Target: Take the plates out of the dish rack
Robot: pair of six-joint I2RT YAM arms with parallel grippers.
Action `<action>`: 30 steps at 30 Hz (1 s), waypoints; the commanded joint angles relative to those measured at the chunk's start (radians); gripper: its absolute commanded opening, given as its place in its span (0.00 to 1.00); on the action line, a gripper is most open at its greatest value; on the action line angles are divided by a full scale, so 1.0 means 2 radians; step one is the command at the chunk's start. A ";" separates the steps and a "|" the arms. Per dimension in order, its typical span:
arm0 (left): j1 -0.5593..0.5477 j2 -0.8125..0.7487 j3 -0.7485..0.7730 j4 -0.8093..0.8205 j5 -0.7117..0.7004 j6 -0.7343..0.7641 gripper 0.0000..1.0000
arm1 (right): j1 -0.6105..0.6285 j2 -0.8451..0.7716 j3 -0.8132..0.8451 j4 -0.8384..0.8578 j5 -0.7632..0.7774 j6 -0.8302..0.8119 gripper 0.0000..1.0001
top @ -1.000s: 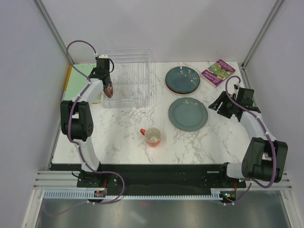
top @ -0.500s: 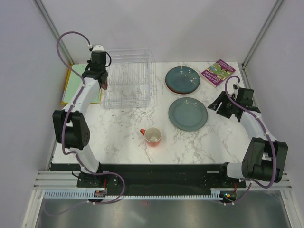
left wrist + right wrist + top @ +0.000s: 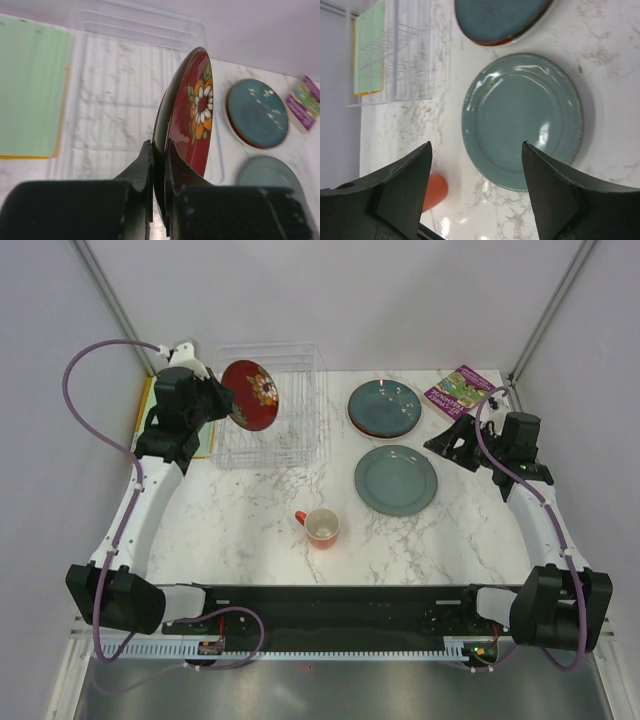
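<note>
My left gripper (image 3: 222, 398) is shut on the rim of a small red plate (image 3: 250, 394) with a flower pattern, held on edge above the left part of the clear dish rack (image 3: 290, 430). In the left wrist view the red plate (image 3: 192, 122) stands upright between my fingers (image 3: 146, 160). A dark teal plate (image 3: 385, 408) lies stacked on a red-rimmed one at the back. A grey-teal plate (image 3: 396, 480) lies in front of it. My right gripper (image 3: 447, 443) is open and empty, right of the grey-teal plate (image 3: 522, 120).
An orange-red mug (image 3: 321, 527) stands mid-table. A flat green board (image 3: 160, 400) lies left of the rack. A colourful book (image 3: 460, 392) lies at the back right. The rack slots look empty.
My left arm has lifted the small red plate up out of the rack's left side. My right gripper has shifted slightly toward the back.
</note>
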 commanded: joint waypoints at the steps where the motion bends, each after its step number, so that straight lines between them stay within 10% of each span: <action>1: -0.008 -0.030 -0.066 0.093 0.175 -0.127 0.02 | 0.033 -0.022 0.021 0.050 -0.052 0.036 0.81; 30: -0.162 0.014 -0.147 0.266 0.225 -0.264 0.02 | 0.216 0.035 0.016 0.217 -0.037 0.145 0.85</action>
